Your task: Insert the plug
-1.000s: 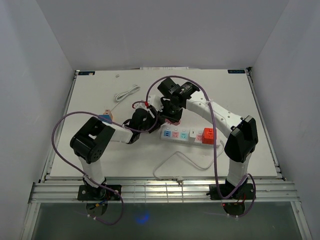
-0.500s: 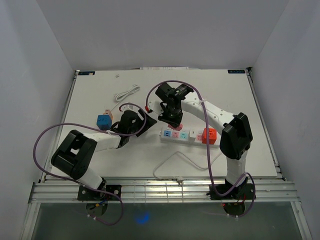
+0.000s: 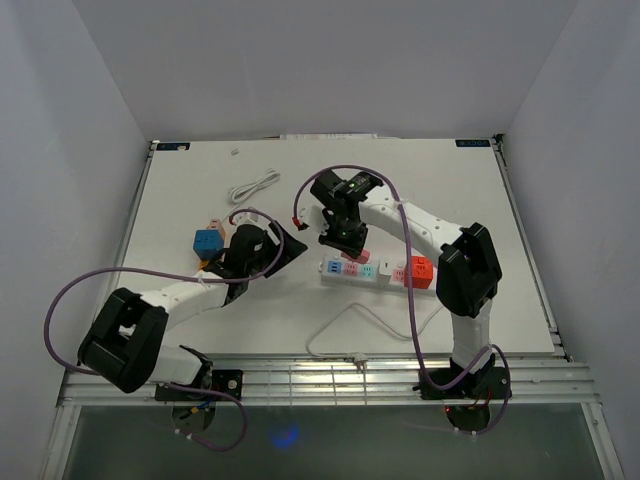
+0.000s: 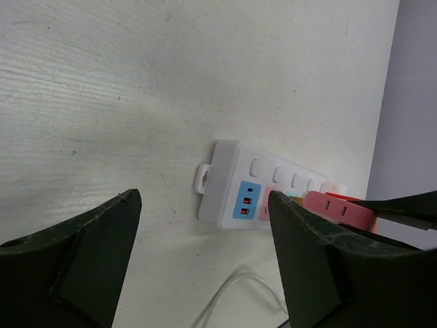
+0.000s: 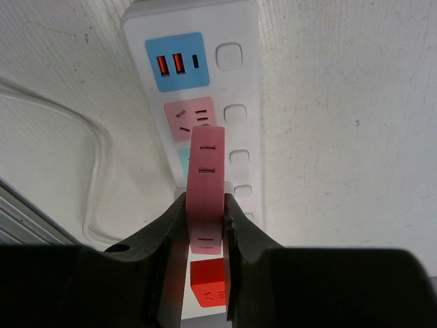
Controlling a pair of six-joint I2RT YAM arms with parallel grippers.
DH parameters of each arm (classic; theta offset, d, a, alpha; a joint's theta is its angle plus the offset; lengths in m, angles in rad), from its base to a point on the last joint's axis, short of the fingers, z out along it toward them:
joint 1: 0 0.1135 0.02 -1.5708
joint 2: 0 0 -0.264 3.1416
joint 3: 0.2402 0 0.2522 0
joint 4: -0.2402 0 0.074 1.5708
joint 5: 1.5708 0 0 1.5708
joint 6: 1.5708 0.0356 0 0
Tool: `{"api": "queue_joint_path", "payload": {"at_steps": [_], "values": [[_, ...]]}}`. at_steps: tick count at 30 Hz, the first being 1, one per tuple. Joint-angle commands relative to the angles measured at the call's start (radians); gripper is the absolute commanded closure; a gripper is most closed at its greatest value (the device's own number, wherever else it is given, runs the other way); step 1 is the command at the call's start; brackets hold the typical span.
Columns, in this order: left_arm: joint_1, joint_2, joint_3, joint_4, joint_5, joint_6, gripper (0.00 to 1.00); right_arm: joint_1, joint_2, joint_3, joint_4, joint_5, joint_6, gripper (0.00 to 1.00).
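**Pink plug held over the strip**

The right gripper (image 5: 205,222) pinched the pink plug (image 5: 206,178) and held it over the strip (image 5: 240,89), which lay near the table's (image 4: 136,82) middle. In the wrist view the plug overlapped the pink socket (image 5: 186,117) and the one next to it (whether it touched the strip could not be told). A red plug (image 3: 419,268) sat in the strip's right end. The left gripper (image 4: 203,201) hung spread wide over the table, just left of the strip's left end. A blue plug (image 3: 208,242) lay further left, and a white cable (image 3: 253,186) lay beyond it on the far side.
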Motion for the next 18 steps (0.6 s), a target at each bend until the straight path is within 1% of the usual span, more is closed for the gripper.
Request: {"api": "queue_joint_path", "payload": {"at_steps": [1, 5, 6, 7, 12, 18], "values": [[0.010, -0.056, 0.006, -0.071, -0.033, 0.024, 0.14, 0.007, 0.003, -0.017, -0.006, -0.002, 0.003, 0.92], [0.022, -0.072, 0.017, -0.127, -0.014, 0.021, 0.14, 0.008, 0.009, -0.029, 0.002, 0.004, 0.000, 0.92], [0.025, -0.075, 0.015, -0.134, 0.023, 0.018, 0.14, 0.010, 0.015, -0.029, 0.002, 0.004, 0.001, 0.92], [0.027, -0.078, 0.014, -0.140, 0.028, 0.015, 0.14, 0.010, 0.017, -0.029, 0.000, 0.001, 0.002, 0.92], [0.035, -0.102, -0.016, -0.140, 0.028, 0.001, 0.13, 0.013, 0.043, -0.014, -0.007, -0.011, 0.000, 0.92], [0.044, -0.098, -0.013, -0.143, 0.028, 0.004, 0.13, 0.014, 0.063, -0.006, -0.012, -0.008, -0.002, 0.92]]}}
